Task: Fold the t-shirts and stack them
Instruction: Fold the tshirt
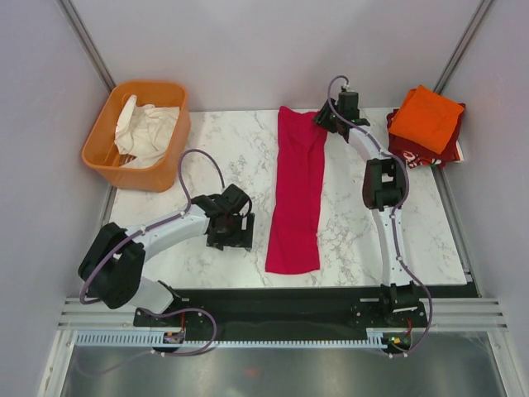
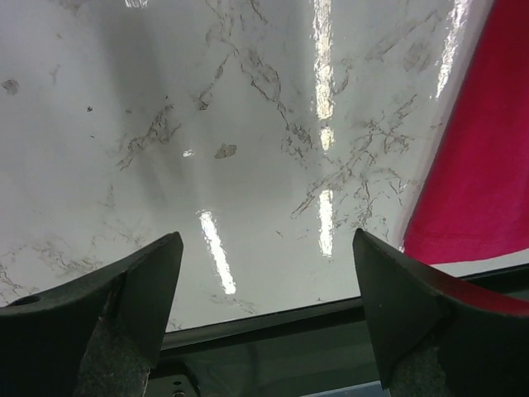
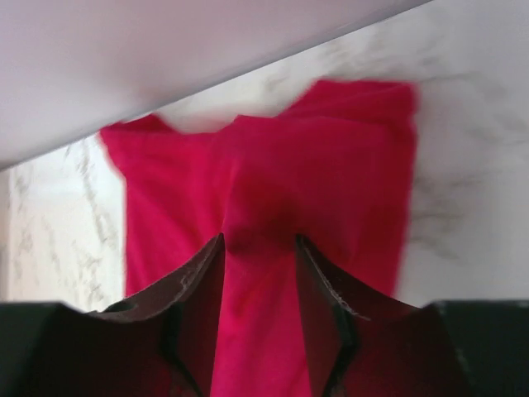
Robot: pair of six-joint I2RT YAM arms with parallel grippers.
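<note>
Your right gripper (image 3: 259,241) is opening, releasing one end of the magenta-pink t-shirt (image 1: 296,194), a long strip running back from it; your left gripper (image 2: 266,240) hangs wide open, empty, the hem just to its right. The right gripper is moving away: leave that end where it lies

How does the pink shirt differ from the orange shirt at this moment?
The pink shirt lies as a long narrow strip down the middle of the table; the orange shirt is folded into a compact square at the far right corner. The pink shirt rests directly on the table, the orange shirt on a dark red shirt. The right gripper is releasing the pink shirt's far end; the orange shirt is untouched. Both are plain, bright cloth.
</note>
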